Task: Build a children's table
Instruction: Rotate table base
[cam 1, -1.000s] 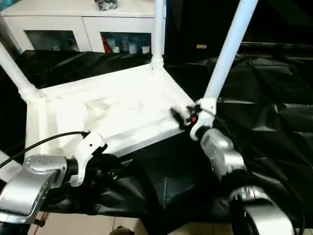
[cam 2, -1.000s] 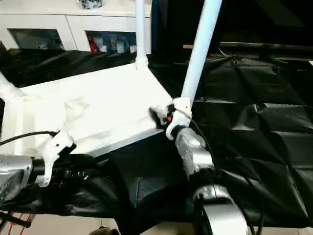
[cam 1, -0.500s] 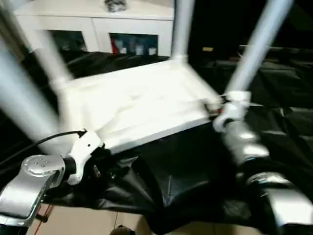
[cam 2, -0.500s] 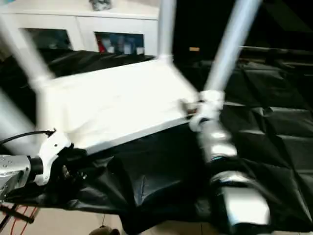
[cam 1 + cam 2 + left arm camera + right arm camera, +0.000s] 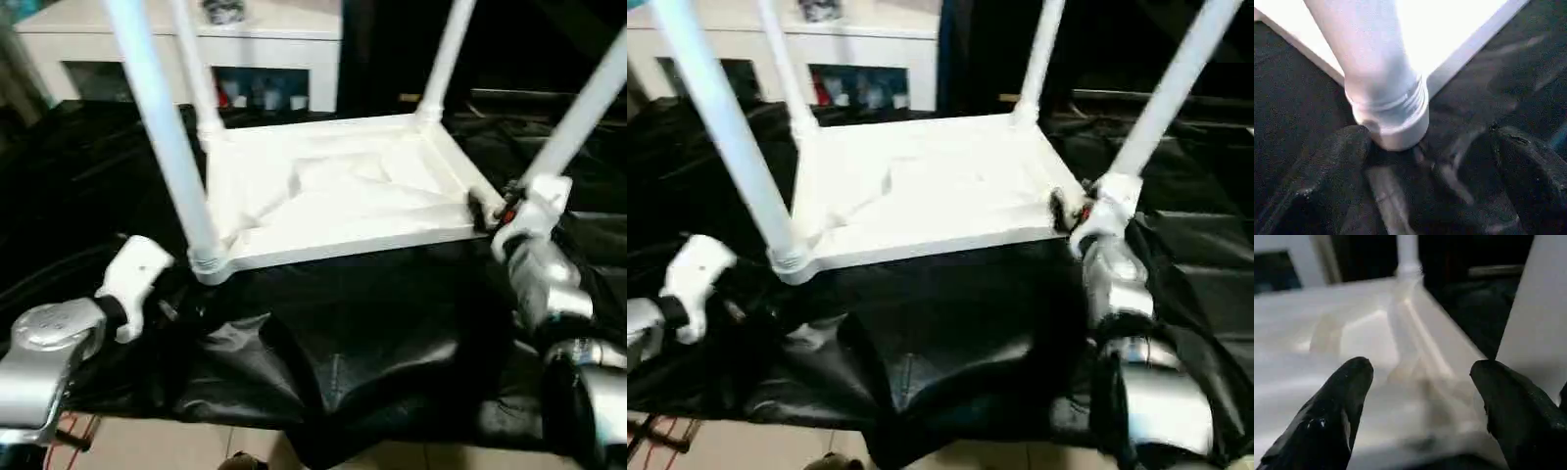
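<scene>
Left gripper spread wide, holding nothing, at near-left leg's (image 5: 162,137) socket; right gripper (image 5: 1422,411) closed on near-right corner of upturned table top (image 5: 343,196). Four legs seated upright on black sheet (image 5: 372,343). Left, judged: flip table upright.

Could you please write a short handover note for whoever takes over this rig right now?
Left pincer: open, fingers either side of the base of the near-left leg, not closed on it.
Right pincer: closed on the near-right corner of the table top, beside the near-right leg.
Table: upside down on the black sheet, top lying flat, all four legs standing in the corner sockets; far-left leg, far-right leg.
Done: all legs placed.
Left: probably checking each leg is seated firmly, then turning the table upright; how tight they sit cannot be seen.
</scene>
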Controlling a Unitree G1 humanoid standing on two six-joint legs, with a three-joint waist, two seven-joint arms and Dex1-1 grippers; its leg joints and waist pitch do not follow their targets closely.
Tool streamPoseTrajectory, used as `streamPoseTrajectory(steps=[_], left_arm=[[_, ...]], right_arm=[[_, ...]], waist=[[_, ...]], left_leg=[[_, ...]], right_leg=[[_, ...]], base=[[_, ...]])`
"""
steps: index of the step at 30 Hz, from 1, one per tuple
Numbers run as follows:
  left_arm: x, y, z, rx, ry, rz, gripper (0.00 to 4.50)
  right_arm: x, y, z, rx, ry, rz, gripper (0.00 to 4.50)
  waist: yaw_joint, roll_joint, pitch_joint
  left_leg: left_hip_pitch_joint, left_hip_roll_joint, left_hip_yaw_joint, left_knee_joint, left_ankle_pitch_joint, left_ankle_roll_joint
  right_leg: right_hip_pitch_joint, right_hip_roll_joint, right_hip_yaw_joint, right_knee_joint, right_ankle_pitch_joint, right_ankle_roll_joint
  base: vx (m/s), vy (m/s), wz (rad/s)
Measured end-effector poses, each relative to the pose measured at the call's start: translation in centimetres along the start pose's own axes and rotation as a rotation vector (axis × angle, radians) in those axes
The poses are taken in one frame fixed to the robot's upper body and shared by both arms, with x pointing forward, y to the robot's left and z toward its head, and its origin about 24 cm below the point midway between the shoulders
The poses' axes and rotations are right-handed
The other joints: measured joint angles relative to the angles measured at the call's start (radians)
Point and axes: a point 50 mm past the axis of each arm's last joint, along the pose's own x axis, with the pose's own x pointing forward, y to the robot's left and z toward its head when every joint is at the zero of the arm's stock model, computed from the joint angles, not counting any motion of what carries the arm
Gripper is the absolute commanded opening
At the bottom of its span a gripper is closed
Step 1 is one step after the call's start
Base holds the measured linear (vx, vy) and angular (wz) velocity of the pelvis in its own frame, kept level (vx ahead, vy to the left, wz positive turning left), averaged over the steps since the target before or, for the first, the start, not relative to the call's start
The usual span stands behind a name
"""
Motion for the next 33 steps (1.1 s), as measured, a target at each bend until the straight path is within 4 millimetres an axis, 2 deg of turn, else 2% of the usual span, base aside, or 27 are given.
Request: streamPoseTrajectory(steps=[3, 5, 7, 9, 12, 15, 18, 20, 26, 33], left_arm=[[-0.1, 0.3, 0.1, -0.022, -0.039, 0.011, 4.47], [-0.2, 0.4, 0.2, -0.034, -0.072, 0.025, 4.47], [0.5, 0.4, 1.0, -0.077, -0.186, 0.052, 4.47], [1.7, 0.6, 1.9, -0.111, -0.275, 0.083, 4.47], [3.3, 0.7, 3.6, -0.156, -0.379, 0.104, 4.47], [5.0, 0.9, 5.1, -0.233, -0.473, 0.105, 4.47], [5.7, 1.3, 5.6, -0.26, -0.497, 0.108, 4.47], [6.1, 1.3, 5.6, -0.273, -0.504, 0.102, 4.47], [6.4, 0.0, 6.1, -0.337, -0.549, -0.136, 4.47], [3.1, -2.9, 4.8, -0.317, -0.457, -0.541, 4.47]], right_arm=[[-0.6, 0.4, -1.2, 0.006, 0.014, 0.022, 3.75], [-0.7, 0.4, -1.3, 0.009, 0.006, 0.021, 3.75], [-1.6, 0.1, -1.7, 0.021, -0.028, 0.001, 3.75], [-2.3, 0.7, -3.2, 0.05, -0.011, -0.01, 3.75], [-3.0, 1.0, -5.0, 0.067, 0.038, -0.042, 3.75], [-3.1, 0.4, -5.4, 0.04, 0.063, -0.137, 3.75], [-3.2, 0.0, -5.4, 0.023, 0.071, -0.201, 3.75], [-3.2, -0.1, -5.5, 0.013, 0.087, -0.219, 3.75], [-1.9, 1.5, -5.3, -0.047, 0.149, -0.13, 3.75], [-1.1, 1.6, -4.6, -0.095, 0.175, -0.102, 3.75]], waist=[[0.0, 0.0, 0.0], [0.001, -0.001, 0.0], [0.011, -0.006, -0.003], [0.015, -0.008, -0.004], [0.01, -0.006, -0.003], [0.004, -0.008, -0.004], [-0.001, -0.008, -0.004], [0.001, -0.008, -0.004], [0.009, -0.007, -0.004], [-0.002, -0.009, -0.003]], left_leg=[[0.0, 0.0, 0.0, 0.0, 0.0, 0.0], [0.0, 0.0, 0.0, 0.0, 0.0, 0.0], [0.001, 0.0, 0.0, 0.0, 0.0, 0.0], [0.001, 0.0, -0.001, 0.0, 0.0, 0.0], [0.001, -0.002, 0.0, 0.001, 0.0, 0.0], [0.002, -0.001, 0.0, 0.001, 0.0, 0.0], [0.002, -0.001, 0.0, 0.001, 0.0, 0.0], [0.002, -0.001, 0.0, 0.001, 0.0, 0.0], [0.0, -0.001, 0.001, 0.002, 0.0, 0.0], [0.001, -0.001, 0.003, 0.002, 0.0, 0.0]], right_leg=[[-0.001, 0.0, 0.0, 0.001, 0.0, 0.0], [-0.001, 0.0, 0.0, 0.002, 0.0, 0.0], [0.0, 0.0, 0.0, 0.002, -0.001, 0.001], [0.002, 0.0, 0.0, 0.002, -0.001, 0.001], [0.001, -0.001, 0.003, 0.002, 0.001, 0.002], [0.001, -0.001, 0.004, 0.002, 0.003, 0.003], [-0.001, 0.0, 0.004, 0.002, 0.003, 0.005], [-0.001, 0.0, 0.004, 0.002, 0.002, 0.006], [-0.002, -0.001, 0.004, 0.001, 0.002, 0.006], [-0.003, 0.001, 0.007, 0.002, 0.0, 0.007]], base=[[0.0, 0.0, 0.0], [0.0, 0.0, 0.0], [0.0, 0.0, 0.0], [0.0, 0.0, 0.0], [0.0, 0.0, 0.0], [0.0, 0.0, 0.0], [0.0, 0.0, 0.0], [0.0, 0.0, 0.0], [0.0, 0.0, 0.0], [0.0, 0.0, 0.0]])
